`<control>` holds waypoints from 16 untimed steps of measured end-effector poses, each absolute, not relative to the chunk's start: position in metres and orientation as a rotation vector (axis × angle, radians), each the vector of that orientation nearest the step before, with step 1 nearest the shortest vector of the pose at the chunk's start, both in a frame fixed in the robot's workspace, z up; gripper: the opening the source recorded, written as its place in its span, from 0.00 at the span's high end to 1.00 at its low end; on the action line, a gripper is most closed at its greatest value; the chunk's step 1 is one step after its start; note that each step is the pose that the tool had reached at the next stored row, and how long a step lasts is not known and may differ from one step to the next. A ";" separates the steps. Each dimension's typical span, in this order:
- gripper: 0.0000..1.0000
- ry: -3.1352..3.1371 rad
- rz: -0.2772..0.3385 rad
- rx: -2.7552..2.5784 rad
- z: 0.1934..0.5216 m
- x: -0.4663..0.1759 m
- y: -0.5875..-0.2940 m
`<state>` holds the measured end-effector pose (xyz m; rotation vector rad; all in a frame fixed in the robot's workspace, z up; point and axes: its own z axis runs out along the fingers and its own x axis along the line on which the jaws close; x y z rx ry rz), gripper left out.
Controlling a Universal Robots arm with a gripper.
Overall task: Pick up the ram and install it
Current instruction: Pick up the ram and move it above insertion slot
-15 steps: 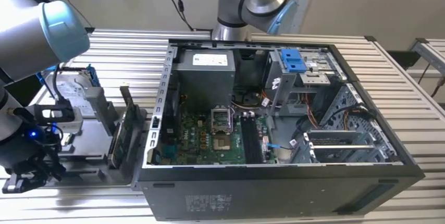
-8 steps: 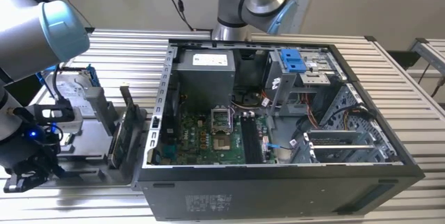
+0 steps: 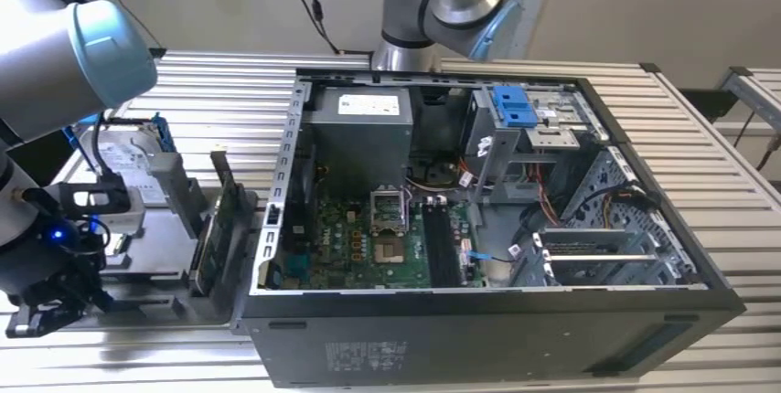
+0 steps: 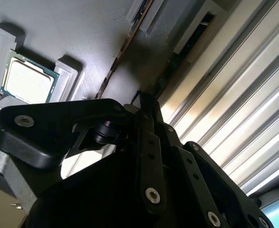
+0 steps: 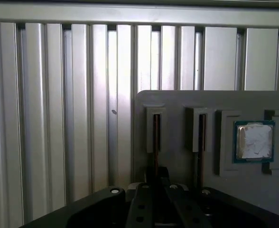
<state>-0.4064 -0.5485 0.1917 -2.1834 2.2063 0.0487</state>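
Note:
The ram (image 5: 156,135) is a thin dark stick standing on edge in a slot of the grey fixture (image 5: 177,102), close to the fixture's border with the slatted table. In the second wrist view the ram (image 4: 189,40) runs down toward my gripper (image 4: 146,102). My gripper (image 5: 162,173) hangs in line with that slot, closed on the stick's near end. In the exterior view the gripper (image 3: 43,313) sits low over the fixture (image 3: 146,228) at the exterior view's left.
A second thin board (image 5: 201,135) stands in the neighbouring slot, with a processor chip (image 5: 255,141) beside it. The open computer case (image 3: 488,228) lies at the exterior view's right, its motherboard (image 3: 366,238) exposed. A hard drive in a blue frame (image 3: 123,151) and a second arm (image 3: 440,0) are further back.

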 end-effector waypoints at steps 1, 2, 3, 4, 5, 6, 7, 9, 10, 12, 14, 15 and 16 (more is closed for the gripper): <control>0.86 2.206 0.049 -2.183 0.192 -0.406 -0.549; 0.86 2.206 0.049 -2.184 0.193 -0.406 -0.549; 0.86 2.206 0.049 -2.183 0.193 -0.406 -0.549; 0.86 2.206 0.049 -2.183 0.194 -0.406 -0.549; 0.86 2.206 0.049 -2.183 0.194 -0.406 -0.549; 0.86 2.206 0.049 -2.183 0.195 -0.406 -0.549; 0.86 2.206 0.049 -2.183 0.196 -0.406 -0.549; 0.86 2.206 0.049 -2.183 0.197 -0.406 -0.549; 0.86 2.206 0.049 -2.183 0.198 -0.406 -0.548; 0.86 2.206 0.049 -2.183 0.200 -0.406 -0.549; 0.86 2.206 0.049 -2.183 0.202 -0.406 -0.548; 0.86 2.206 0.049 -2.183 0.203 -0.406 -0.548; 0.86 2.206 0.049 -2.183 0.204 -0.406 -0.549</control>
